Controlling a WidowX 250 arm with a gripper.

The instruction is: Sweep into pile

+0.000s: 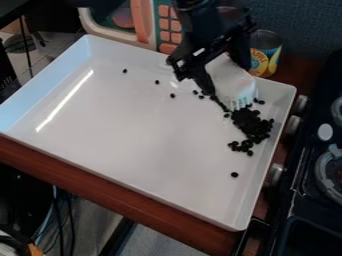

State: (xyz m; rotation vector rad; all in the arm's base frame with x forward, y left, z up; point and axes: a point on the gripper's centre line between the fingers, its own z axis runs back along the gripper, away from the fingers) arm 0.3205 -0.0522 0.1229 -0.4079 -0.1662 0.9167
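The black gripper (228,77) is over the upper right part of the white tray (150,192), shut on a white brush (234,89). The brush is tilted, its bristle end down by the upper edge of a dark pile of beans (250,122) near the tray's right wall. A few loose beans lie left of the brush, and single ones farther out: one bean (125,71) at the upper left, another bean (172,95) at upper middle, and a bean (234,174) below the pile. The gripper hides part of the tray's back wall.
Behind the tray stand a toy microwave (146,25) with orange buttons and a can (266,52) with a yellow label, close to the arm. A black stove (307,200) with knobs lies along the right side. The tray's raised walls surround the beans.
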